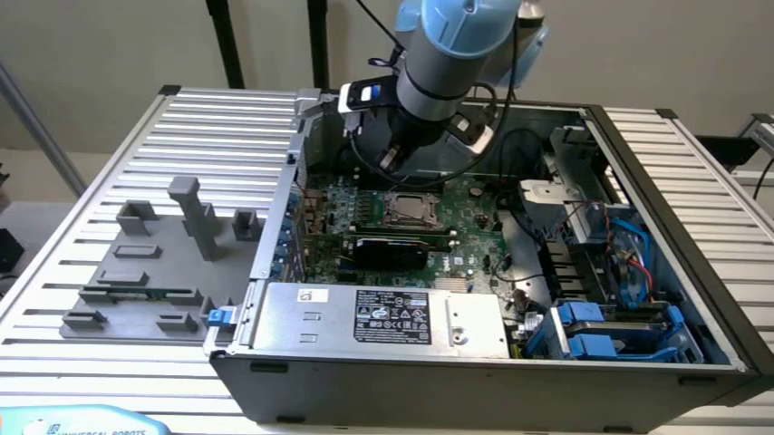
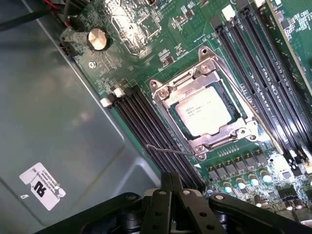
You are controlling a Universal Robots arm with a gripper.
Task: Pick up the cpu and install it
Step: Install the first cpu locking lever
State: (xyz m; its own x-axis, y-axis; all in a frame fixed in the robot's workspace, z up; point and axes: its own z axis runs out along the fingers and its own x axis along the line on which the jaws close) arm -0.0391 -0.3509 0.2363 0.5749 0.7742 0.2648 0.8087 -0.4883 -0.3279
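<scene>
1. The fingers are pressed together and hold nothing.
2. The cpu is a flat square chip with a silver-white metal top and a thin green edge. The faint print on it is too small to read.
3. It lies ahead of the fingers, apart from them, in the socket of the green motherboard. A silver metal frame surrounds it, with black memory slots on either side.
4. A white sticker on the grey case floor beside the fingers carries black print I cannot read.
5. In the exterior view, a blue plate reads "UNIVERSAL ROBOTS". The writing on the power supply label is illegible.
</scene>
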